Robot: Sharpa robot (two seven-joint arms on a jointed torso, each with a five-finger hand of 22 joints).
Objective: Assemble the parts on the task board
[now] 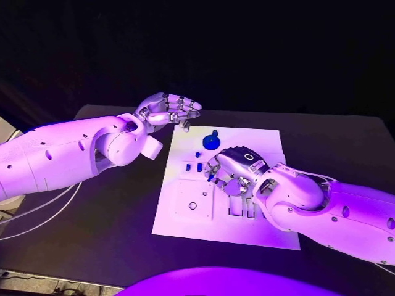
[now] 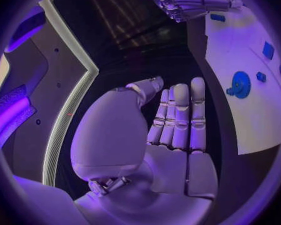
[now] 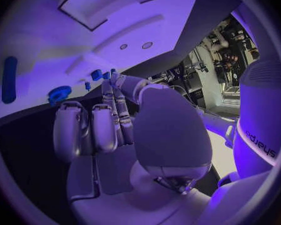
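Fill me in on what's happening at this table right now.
A two-armed robot is working on a white task board lying on the black table. The right hand is down over the middle of the board, among the small blue parts; whether it holds one cannot be told. The left hand hangs off the board's far left corner, fingers loosely curled and holding nothing. A round blue gear-like part lies at the board's far end, untouched.

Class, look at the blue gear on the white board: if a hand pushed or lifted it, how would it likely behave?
The gear looks like a small, rigid disc, so probably stiff and light. It seems to lie flat on the board, so it would likely slide rather than roll or tip. Its toothed rim should give fingers some purchase.
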